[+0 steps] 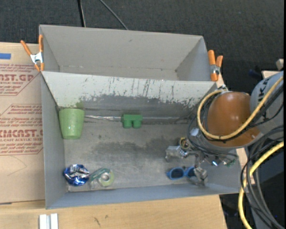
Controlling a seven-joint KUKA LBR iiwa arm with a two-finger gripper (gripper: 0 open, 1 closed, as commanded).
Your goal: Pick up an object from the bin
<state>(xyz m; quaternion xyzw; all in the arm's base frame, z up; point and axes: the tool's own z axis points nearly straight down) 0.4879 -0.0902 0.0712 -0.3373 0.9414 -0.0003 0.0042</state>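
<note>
Claw (187,162) low in lower right corner of bin (133,154), fingers apart, nothing between them. Small blue thing (175,173) lay just beside lower finger, near front wall. I feared off-centre closing would nudge it away, or finger would scrape wall.

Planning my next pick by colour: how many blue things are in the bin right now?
2. A crumpled blue-and-silver wrapper in the near-left corner, and a small blue thing by the front wall on the right, beside the gripper. The arm may hide more there.
</note>
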